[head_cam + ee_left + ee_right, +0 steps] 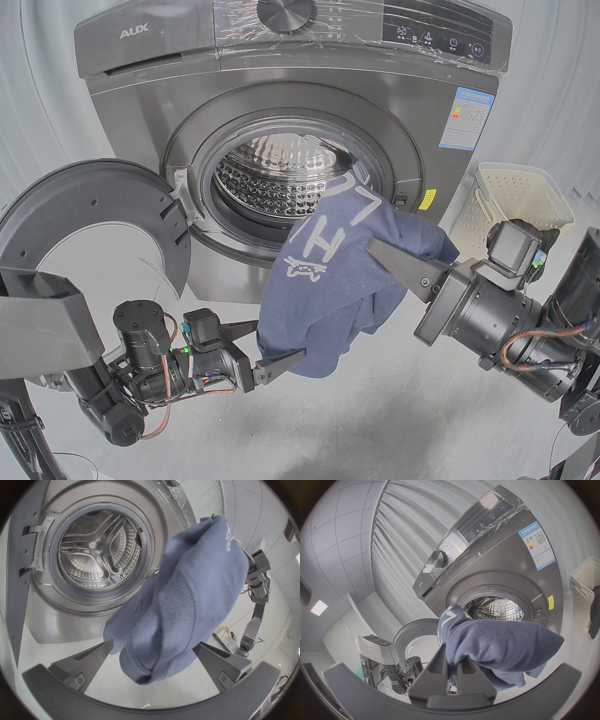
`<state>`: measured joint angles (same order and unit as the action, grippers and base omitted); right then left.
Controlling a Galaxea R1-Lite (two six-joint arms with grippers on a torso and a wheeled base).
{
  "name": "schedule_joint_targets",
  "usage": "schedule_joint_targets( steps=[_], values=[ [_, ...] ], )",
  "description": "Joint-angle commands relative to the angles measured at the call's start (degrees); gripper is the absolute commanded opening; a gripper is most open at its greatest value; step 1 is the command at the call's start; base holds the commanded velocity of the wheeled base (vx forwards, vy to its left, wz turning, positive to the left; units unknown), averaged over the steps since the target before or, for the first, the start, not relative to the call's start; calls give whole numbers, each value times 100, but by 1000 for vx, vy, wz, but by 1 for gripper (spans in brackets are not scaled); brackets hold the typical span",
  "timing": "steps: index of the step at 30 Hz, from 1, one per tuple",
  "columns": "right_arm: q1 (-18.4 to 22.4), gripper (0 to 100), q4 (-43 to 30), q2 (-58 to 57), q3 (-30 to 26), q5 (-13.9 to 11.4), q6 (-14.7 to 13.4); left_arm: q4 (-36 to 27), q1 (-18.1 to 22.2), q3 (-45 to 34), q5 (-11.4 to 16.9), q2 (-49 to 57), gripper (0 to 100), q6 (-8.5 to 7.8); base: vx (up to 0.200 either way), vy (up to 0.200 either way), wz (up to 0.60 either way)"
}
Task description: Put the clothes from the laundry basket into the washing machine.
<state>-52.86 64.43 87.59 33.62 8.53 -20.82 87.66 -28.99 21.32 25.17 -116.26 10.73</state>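
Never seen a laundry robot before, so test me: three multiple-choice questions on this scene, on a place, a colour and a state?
1. From the washer, the basket stands: A left; B on top; C right.
2. The held shirt is: A blue; B red; C white.
3. The door is: A shut; B open; C missing.
Answers: 1 C, it sits at the washer's right side. 2 A, the shirt in the right gripper is dark blue. 3 B, it is swung wide aside.
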Motion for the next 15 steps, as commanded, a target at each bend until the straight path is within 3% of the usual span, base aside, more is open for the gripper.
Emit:
schedule_joint_targets(
  steps=[1,6,7,15],
  values=[
    [-5,0,0,-23,-31,-1,-1,84,60,311,5,-512,100,-1,0,0,0],
    [4,0,8,-40,-49,-1,78,84,-10,540,-4,-485,100,8,0,0,0],
    [4,0,8,-40,-57,-1,78,84,-37,592,-4,-459,0,8,0,0,0],
    [12,0,8,-31,-84,-36,78,84,-327,408,-4,-19,0,26,0,0,0]
  ],
)
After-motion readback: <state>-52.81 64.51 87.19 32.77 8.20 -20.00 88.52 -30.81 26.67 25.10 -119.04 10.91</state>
